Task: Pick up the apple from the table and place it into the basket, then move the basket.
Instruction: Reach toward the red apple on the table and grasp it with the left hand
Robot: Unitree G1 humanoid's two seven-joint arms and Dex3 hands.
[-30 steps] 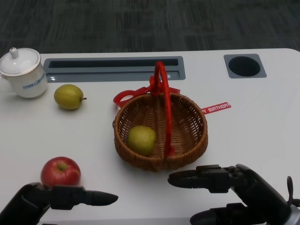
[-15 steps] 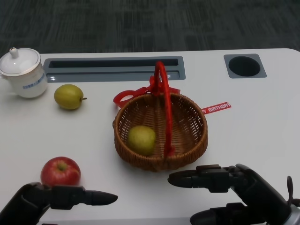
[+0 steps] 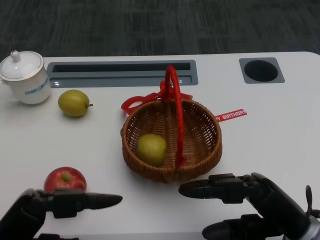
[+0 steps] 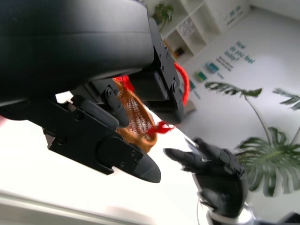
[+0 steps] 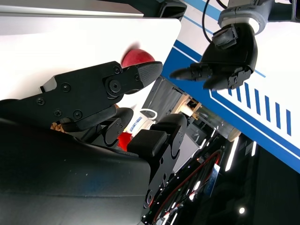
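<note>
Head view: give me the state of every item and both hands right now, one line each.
Red apple: on the table, not held.
Basket: upright, holding a green fruit.
Second green fruit: loose on the table.
Lidded cup: lid on.
Left hand: open, empty.
Right hand: open, empty.

1. Your left hand [image 3: 60, 207] is matte black all over, with a rounded shell at the back and blocky finger segments that taper to smooth, blunt tips.
2. Your right hand [image 3: 250, 200] has the same black finish, and its finger links step down in squared sections.
3. In the right wrist view you see small round screw heads set into the finger links, and angular plates bolted side by side.
4. That view also shows the left hand below a silver cuff [image 5: 241, 16], with thin dark cables running into it.
5. In the left wrist view, a silver band edges the right hand's wrist [image 4: 229, 219].
</note>
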